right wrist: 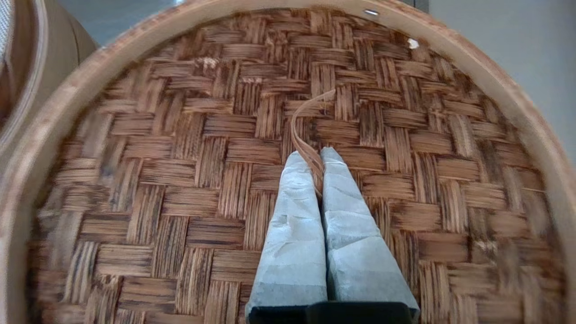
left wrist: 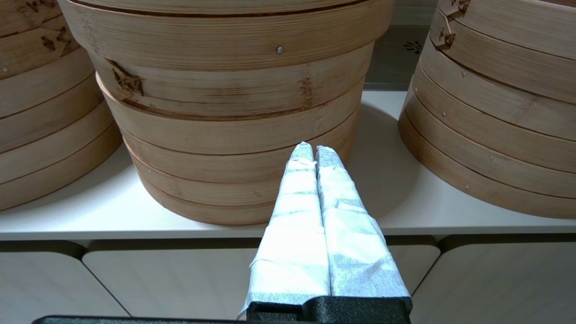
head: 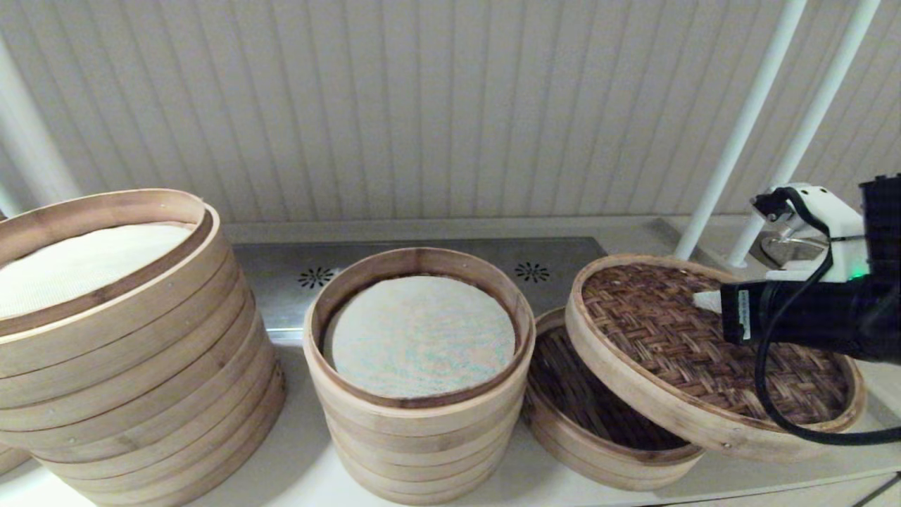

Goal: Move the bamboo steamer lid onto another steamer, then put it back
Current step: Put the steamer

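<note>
While the lid (head: 676, 338) hangs tilted over the low basket (head: 598, 422) at the right end of the tabletop (head: 295, 451), the right claw (right wrist: 318, 155) pinches the thin bamboo loop handle (right wrist: 306, 130) at the middle of the woven top. In the right wrist view its two wrapped fingers (right wrist: 292, 211) sit pressed together with the strip caught between the tips. In the head view the lid's left edge is raised and its right edge dips, so the basket's dark slatted floor shows on the left, uncovered. Whether the lid's near rim touches the basket I cannot tell.

The steamer (head: 419, 394) stands in the middle, just beside the basket, its off-white liner (head: 422, 334) open to view. To the left, near but apart from it, rises the much wider stack (head: 127, 366) topped with a white cloth (head: 77, 260). A steel panel (head: 281, 282) with flower-shaped vents runs behind them, and two white poles (head: 746, 127) slant up at the right.

The left claw (left wrist: 314, 150) is out of the head view; its own camera shows it low before the tabletop's front edge, fingers closed on nothing, pointing at the base of a stack.
</note>
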